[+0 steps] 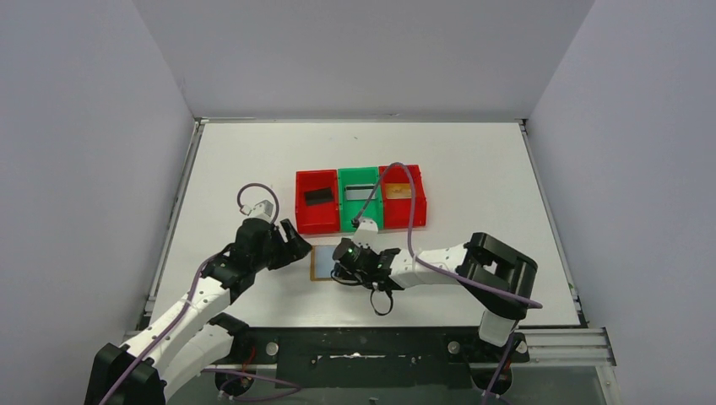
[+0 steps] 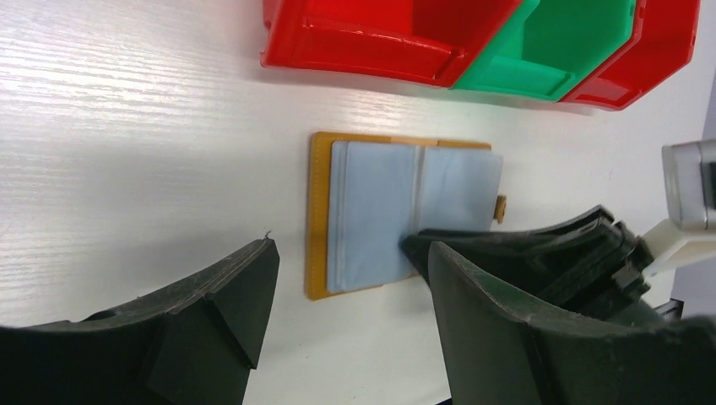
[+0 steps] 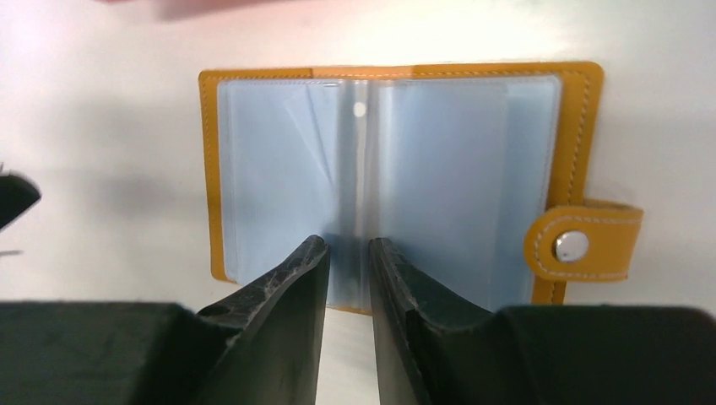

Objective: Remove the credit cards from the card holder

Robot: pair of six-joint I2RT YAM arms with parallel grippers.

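Nearest the right wrist lens, our right gripper is hanging over the near edge of the holder. Its jaws are drawn to a narrow slit that is lining up with the centre fold of the sleeves. We cannot tell whether they are nipping the plastic there or merely hovering above it. Our left gripper is waiting with jaws spread wide and nothing between them, just beside the holder on its own side and apart from it.

The holder is lying open and flat on the table, sleeves up, its tab sticking out at one side. It is sitting between our two grippers and just in front of the bins, which are each showing a flat card inside.

Both facing sleeves are looking pale and empty to us, though a card behind another leaf cannot be ruled out. So we are judging the task to be far along, with the step in hand being a leaf-through for anything left.

Next we are needing a light pinch on a single leaf near the fold. The left gripper should be coming down to pin the cover, so the whole holder is not lifting with the leaf.
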